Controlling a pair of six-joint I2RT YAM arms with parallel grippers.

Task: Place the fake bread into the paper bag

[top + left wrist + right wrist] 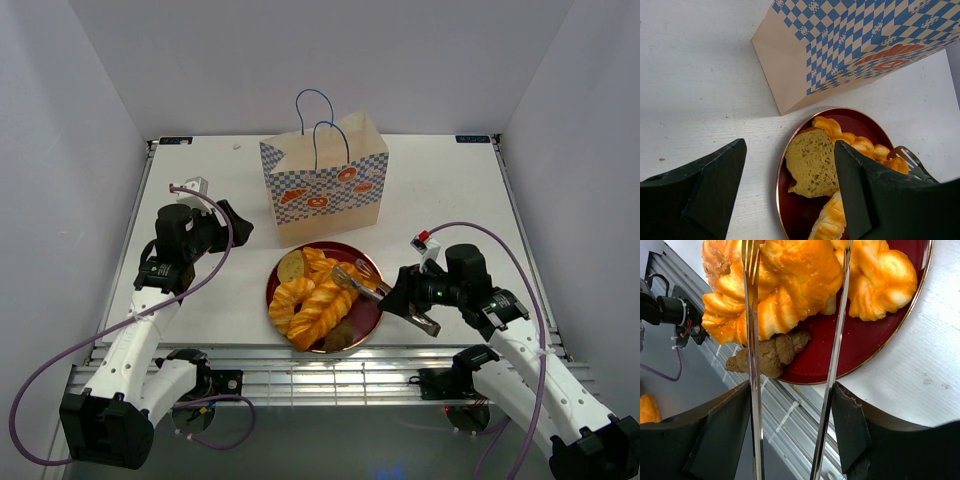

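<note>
On the white table (450, 200), one red plate (367, 316) holds most of the fake bread (320, 300): one round tan slice (291, 266), one dark brown lump (340, 336) at the near rim, and a heap of golden twists that overlap too much to count exactly. One paper bag (325, 190) with two blue handles (331, 123) stands upright just behind the plate. One pair of tongs (370, 285) is clamped in the right gripper (400, 300), its arms apart over the twists; contact cannot be told. The left gripper (235, 225) is spread, empty, left of the bag.

Lab booth: white walls (300, 60), aluminium rails (330, 375)
</note>
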